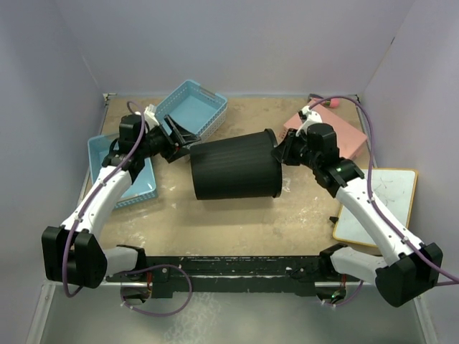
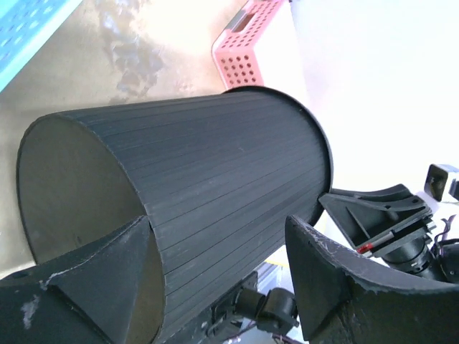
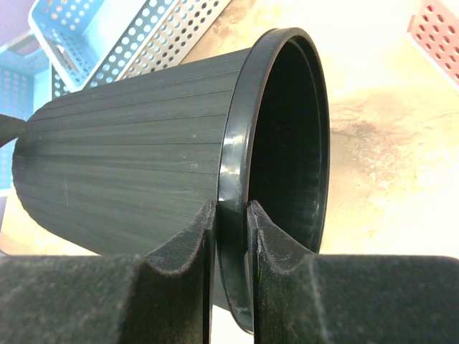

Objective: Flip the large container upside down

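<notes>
The large container (image 1: 233, 166) is a tall black ribbed bin. It lies horizontal in the middle of the table, with its open mouth to the right and its flat base to the left. My right gripper (image 1: 278, 152) is shut on the bin's rim, one finger outside the wall and one inside, as the right wrist view (image 3: 231, 229) shows on the bin (image 3: 129, 158). My left gripper (image 1: 181, 141) is open at the bin's base end. In the left wrist view its jaws (image 2: 219, 222) straddle the edge between base and side wall of the bin (image 2: 215, 143).
A blue basket (image 1: 193, 106) stands at the back behind the bin, and another blue basket (image 1: 97, 147) lies under the left arm. A pink basket (image 1: 341, 132) sits at the back right. A white board (image 1: 380, 208) lies at the right.
</notes>
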You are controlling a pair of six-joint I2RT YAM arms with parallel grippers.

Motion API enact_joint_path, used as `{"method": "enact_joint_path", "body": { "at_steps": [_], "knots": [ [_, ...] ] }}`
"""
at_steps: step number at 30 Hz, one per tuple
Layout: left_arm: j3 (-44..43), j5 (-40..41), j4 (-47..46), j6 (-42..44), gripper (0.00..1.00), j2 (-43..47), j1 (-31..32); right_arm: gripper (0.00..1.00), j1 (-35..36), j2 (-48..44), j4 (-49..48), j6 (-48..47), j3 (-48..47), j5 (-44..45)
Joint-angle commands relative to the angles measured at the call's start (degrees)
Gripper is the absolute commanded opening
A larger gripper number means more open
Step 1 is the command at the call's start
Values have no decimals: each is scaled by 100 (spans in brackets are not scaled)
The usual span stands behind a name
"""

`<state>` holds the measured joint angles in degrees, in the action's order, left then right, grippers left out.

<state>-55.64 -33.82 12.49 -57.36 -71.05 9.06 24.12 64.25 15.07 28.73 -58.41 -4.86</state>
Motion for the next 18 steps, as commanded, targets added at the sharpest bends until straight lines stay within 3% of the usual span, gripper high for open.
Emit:
{"method": "enact_joint_path", "body": {
  "at_steps": [1, 8, 18],
  "knots": [
    [-708, -441, -1290, -599, 71, -129, 562, 0, -20, 73, -437, 307, 81, -154],
    [-1329, -296, -2080, -920, 71, -643, 1084, 0, -458, -72, -874, 843, 552, -457],
    [-1973, -235, -2790, -1191, 71, -1294, 1350, 0, -741, -599, -1821, 2023, 2194, -410]
  ]
}}
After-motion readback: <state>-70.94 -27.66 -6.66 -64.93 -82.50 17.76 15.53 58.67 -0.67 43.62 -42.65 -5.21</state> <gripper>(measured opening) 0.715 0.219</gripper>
